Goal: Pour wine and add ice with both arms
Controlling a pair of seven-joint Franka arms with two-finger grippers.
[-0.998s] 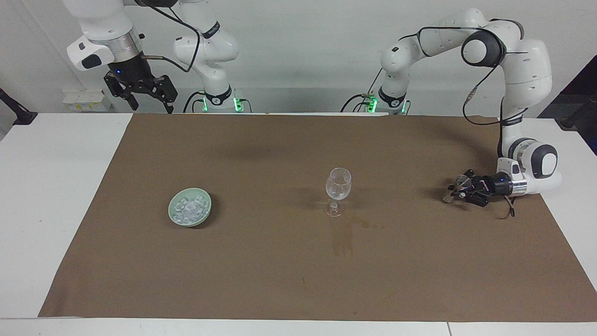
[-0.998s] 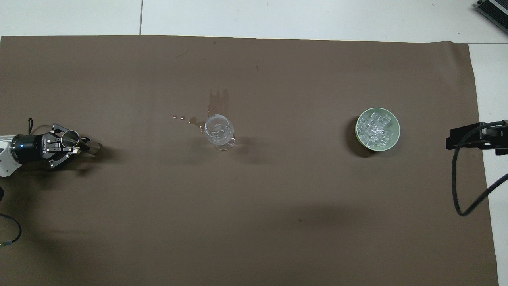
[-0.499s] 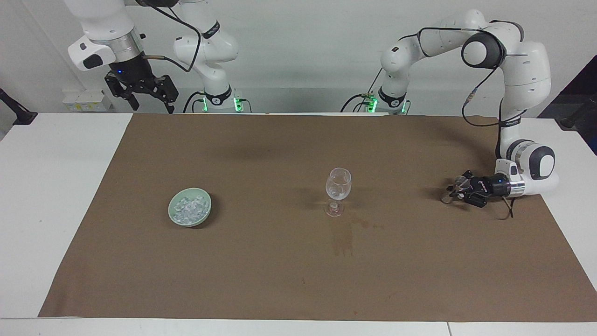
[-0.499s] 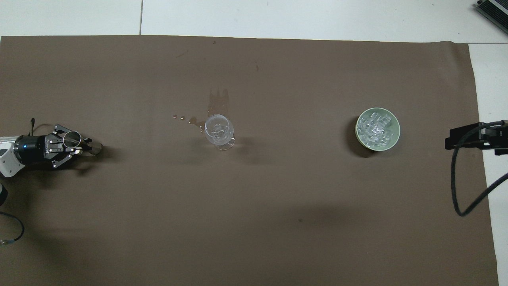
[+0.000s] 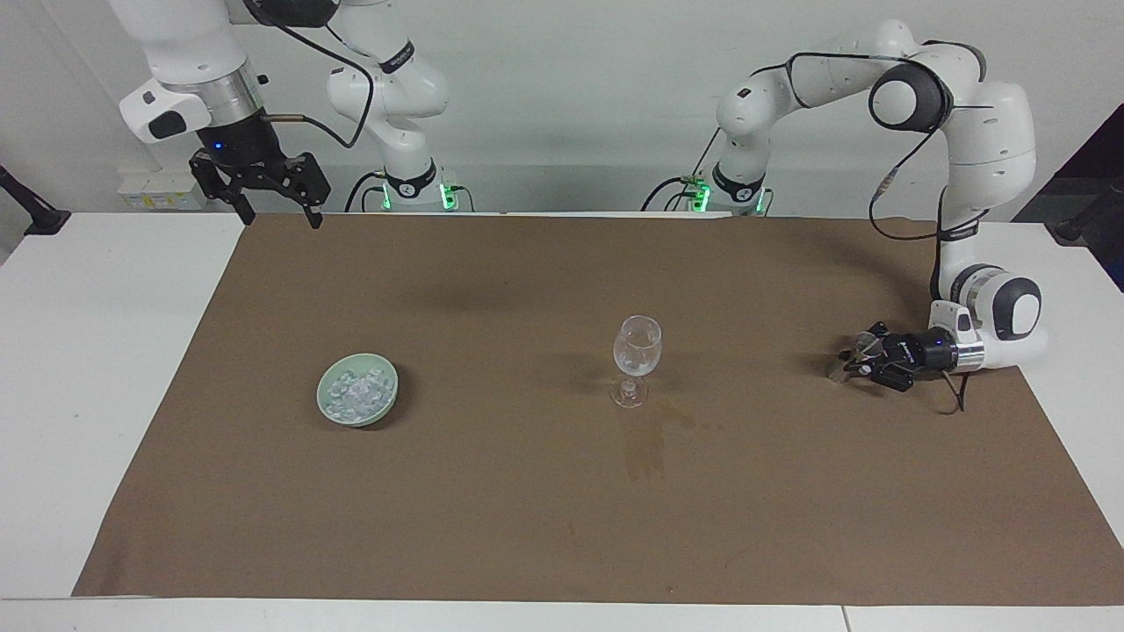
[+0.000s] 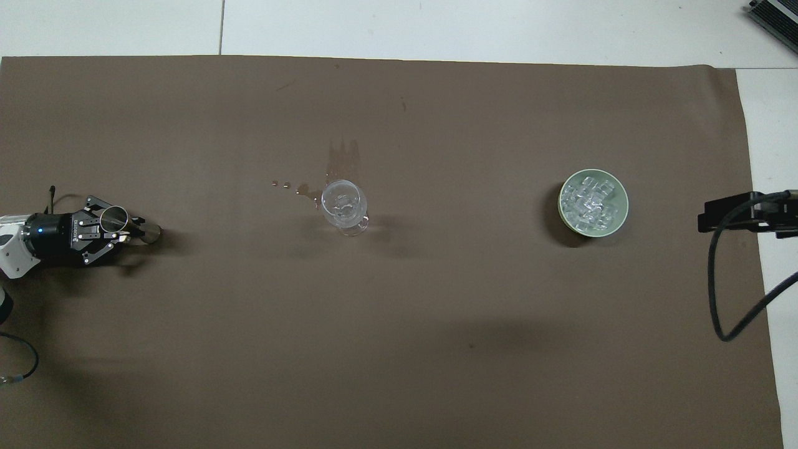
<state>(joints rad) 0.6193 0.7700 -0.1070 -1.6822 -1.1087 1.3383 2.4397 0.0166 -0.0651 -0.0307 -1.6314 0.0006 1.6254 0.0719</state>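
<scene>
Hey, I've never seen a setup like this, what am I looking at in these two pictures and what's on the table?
These are two white robot arms, each ending in a two-finger gripper. One picture faces them across the table; the other looks down from above their end.

On the brown mat stand a wine glass and a pale green bowl of ice cubes, with wet spots by the glass.

The left gripper lies low at its end of the mat, shut on a small metal cup. The right gripper hangs open and empty over the mat's edge near its base.
</scene>
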